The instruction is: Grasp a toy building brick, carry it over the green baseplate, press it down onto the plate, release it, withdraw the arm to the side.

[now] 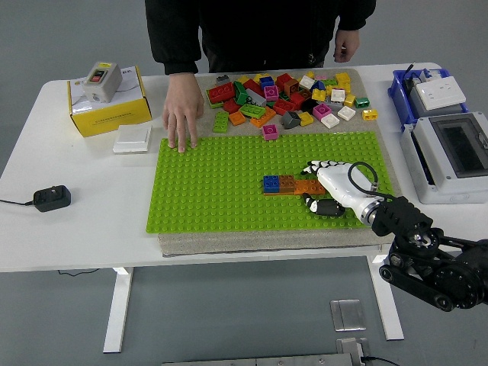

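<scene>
The green baseplate (213,191) lies on a grey mat in the middle of the table. A row of bricks sits on its right half: blue (271,183), brown (287,183) and orange (307,187). My right hand (319,185), white with black fingertips, reaches in from the lower right. It is curled over the orange brick at the row's right end, fingers (320,163) on the far side and thumb below. The brick rests on the plate's studs. The pile of loose bricks (286,99) lies behind the plate. My left arm does not show.
A person stands at the far side with one hand (181,114) flat at the plate's far left corner. A yellow box (107,107) and a white switch plate (133,139) sit at the left, a black adapter (52,198) nearer. Grey enclosure (450,156) and blue bin (431,91) stand right.
</scene>
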Available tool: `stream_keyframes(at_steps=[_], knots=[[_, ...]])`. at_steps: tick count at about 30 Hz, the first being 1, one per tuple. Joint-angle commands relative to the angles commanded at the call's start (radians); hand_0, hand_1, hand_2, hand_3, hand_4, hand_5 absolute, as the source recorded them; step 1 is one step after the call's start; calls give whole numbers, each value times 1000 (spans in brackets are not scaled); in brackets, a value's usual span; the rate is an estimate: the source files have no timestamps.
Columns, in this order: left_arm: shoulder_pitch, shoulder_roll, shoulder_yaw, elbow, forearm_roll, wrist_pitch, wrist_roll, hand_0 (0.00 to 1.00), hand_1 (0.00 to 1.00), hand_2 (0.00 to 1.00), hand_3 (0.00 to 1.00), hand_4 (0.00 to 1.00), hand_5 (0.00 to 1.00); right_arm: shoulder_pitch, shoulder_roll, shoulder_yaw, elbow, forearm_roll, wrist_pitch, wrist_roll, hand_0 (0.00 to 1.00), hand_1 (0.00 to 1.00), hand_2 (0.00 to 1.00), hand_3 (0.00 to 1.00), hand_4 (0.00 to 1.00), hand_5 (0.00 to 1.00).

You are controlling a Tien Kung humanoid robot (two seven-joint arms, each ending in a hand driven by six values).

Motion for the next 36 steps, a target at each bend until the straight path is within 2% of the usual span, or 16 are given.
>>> stream_keyframes(at_steps=[13, 18, 23, 24, 29, 30, 35, 36], knots=[[0, 1, -27, 0, 31, -3, 2, 636, 605, 564, 720, 472, 631, -13, -27, 84, 72, 42, -7, 13, 787, 922, 961, 795, 556, 456], [0, 0, -33, 0, 36, -4, 1, 637, 606, 564, 719, 469, 631, -61, -69, 144, 146, 26, 0, 12, 786, 923, 959, 795, 556, 456], [7, -2, -69, 0, 68, -7, 2, 637, 606, 564, 719, 469, 631, -123, -121, 174, 234, -16, 13, 1, 786, 923, 959, 795, 556, 456], [8, -2, -76, 0, 74, -7, 2, 637, 605, 564, 718, 467, 633, -128, -126, 173, 247, -24, 14, -2, 790, 925, 960, 777, 636, 586], [7, -3, -81, 0, 81, -8, 1, 637, 605, 564, 718, 467, 633, -133, -127, 166, 280, -39, 13, -8, 790, 925, 960, 777, 636, 586], [6, -3, -79, 0, 79, -7, 1, 636, 605, 563, 718, 465, 632, -132, -124, 164, 279, -40, 13, -8, 826, 939, 978, 696, 676, 686], [5, -1, -74, 0, 73, -5, 0, 636, 605, 563, 718, 465, 632, -122, -101, 151, 241, -53, 15, -9, 826, 939, 978, 696, 676, 686], [6, -1, -75, 0, 74, -5, 0, 636, 605, 563, 718, 466, 632, -121, -98, 149, 234, -56, 15, -9, 828, 940, 984, 670, 656, 696]])
